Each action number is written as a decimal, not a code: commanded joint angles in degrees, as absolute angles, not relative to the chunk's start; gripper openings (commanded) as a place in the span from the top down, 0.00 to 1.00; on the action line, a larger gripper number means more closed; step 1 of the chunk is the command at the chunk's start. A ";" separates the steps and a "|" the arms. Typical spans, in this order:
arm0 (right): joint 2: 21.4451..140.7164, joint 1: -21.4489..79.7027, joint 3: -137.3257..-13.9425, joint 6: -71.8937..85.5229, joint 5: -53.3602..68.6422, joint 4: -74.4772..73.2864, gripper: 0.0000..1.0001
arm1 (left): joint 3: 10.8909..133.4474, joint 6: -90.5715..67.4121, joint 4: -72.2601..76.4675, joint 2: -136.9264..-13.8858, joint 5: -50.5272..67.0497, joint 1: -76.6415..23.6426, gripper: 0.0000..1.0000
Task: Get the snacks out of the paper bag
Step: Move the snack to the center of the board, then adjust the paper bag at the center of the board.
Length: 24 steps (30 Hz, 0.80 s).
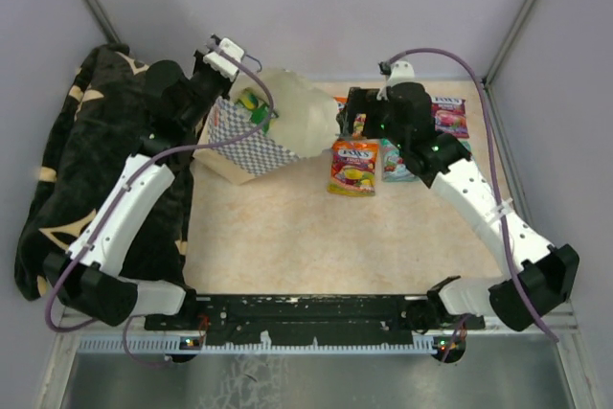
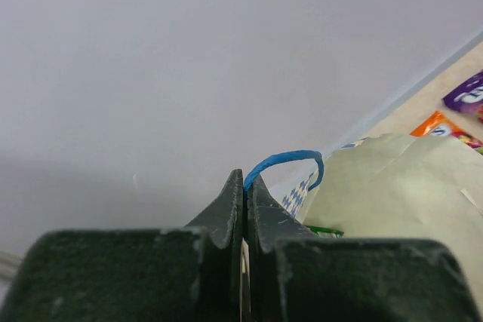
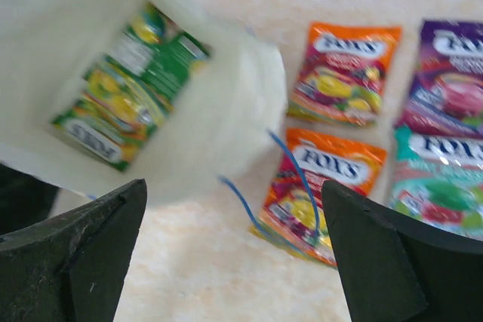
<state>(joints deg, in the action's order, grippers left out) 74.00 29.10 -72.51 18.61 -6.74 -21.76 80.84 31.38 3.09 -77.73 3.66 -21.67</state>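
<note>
— Toward the far side of the table (image 1: 316,237), left of centre, the paper bag (image 1: 287,122) lies tipped over, its mouth turned to the right arm. Two green packets lie inside.
— What has hold of it?
— The left gripper (image 2: 245,179), jaws pressed together on a blue string handle (image 2: 283,162). The right gripper (image 3: 232,186) hovers before the mouth, jaws spread wide with nothing between them.
— Anything in the way?
— The bag's other handle (image 3: 290,171) loops out over the nearer orange packet (image 3: 321,190). Around that lie a second orange packet (image 3: 347,69), a purple packet (image 3: 453,81) and a teal packet (image 3: 441,194), all flat on the table to the right of the bag. A black blanket (image 1: 86,160) is heaped along the left side, under the left arm.
— And the bag itself?
— Cream paper, crumpled, with a blue-white checkered band (image 1: 244,146). The packets are glossy, with a white logo and fruit pictures.
</note>
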 commanded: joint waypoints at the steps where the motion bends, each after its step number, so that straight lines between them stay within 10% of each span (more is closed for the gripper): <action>1: 77.88 29.17 -77.68 25.06 1.73 -17.65 0.01 | 78.57 32.88 7.88 -74.10 16.02 -22.65 1.00; 16: 96.46 29.18 -73.01 33.30 2.56 -13.71 0.04 | 77.52 37.56 5.21 -75.41 12.32 -25.93 1.00; 24: 95.72 29.93 -57.42 51.27 8.53 8.70 1.00 | 78.94 41.11 19.26 -83.85 6.69 -25.84 1.00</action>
